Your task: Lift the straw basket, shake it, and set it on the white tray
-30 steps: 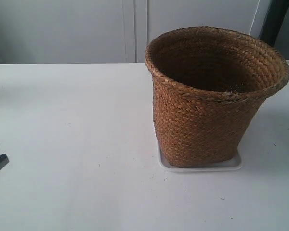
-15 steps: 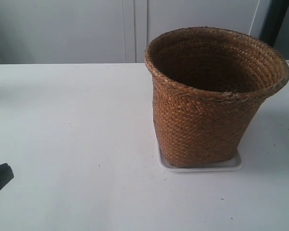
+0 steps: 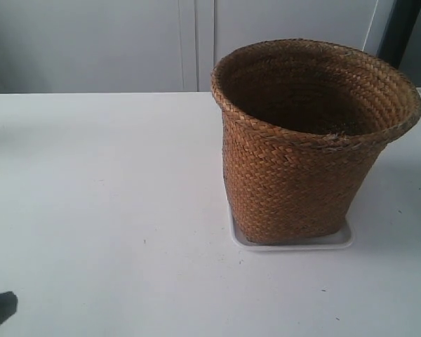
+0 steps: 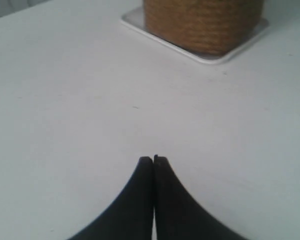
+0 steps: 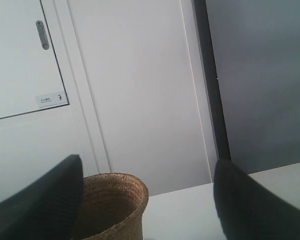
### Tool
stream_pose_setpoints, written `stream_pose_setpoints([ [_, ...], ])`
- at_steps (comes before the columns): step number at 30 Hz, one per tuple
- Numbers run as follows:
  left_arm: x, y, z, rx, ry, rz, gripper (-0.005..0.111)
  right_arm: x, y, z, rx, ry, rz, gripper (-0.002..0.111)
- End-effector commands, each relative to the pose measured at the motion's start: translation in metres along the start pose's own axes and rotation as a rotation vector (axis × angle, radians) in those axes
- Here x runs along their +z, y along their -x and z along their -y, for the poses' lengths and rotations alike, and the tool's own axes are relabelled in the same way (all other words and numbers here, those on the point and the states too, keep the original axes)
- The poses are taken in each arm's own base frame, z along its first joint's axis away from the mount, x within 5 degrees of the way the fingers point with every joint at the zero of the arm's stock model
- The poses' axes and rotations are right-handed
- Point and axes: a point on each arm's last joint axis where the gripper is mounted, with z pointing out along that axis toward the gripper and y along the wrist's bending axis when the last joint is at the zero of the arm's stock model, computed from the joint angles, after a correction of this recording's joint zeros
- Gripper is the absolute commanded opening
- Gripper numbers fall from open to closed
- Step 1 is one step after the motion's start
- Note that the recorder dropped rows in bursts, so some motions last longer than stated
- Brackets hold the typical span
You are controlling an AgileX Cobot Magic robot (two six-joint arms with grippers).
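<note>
The left gripper hangs over the table, jaws pressed together on nothing, well apart from the straw basket. The basket stands upright on the white tray. The right gripper is spread wide and empty.

Soft, even, bright light; wrist views slightly blurred, faint shadows.

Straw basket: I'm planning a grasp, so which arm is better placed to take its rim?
Probably the right: the right gripper is open, facing the straw basket rim. The left gripper is shut, low over the table.
</note>
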Motion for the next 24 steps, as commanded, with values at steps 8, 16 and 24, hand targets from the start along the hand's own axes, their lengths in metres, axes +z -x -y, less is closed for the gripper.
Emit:
stream_pose_setpoints([
  [8,-0.024,-0.018,-0.023,-0.326,0.512,0.001,0.0,0.002,-0.002,0.0,-0.003,-0.01,-0.012,0.068],
  [16,-0.023,-0.026,-0.019,-0.33,0.478,-0.1,0.0,0.002,-0.002,0.0,-0.004,-0.011,-0.012,0.068],
  [24,-0.023,-0.026,-0.019,-0.33,0.478,-0.1,0.0,0.002,-0.002,0.0,-0.004,-0.011,-0.012,0.068],
])
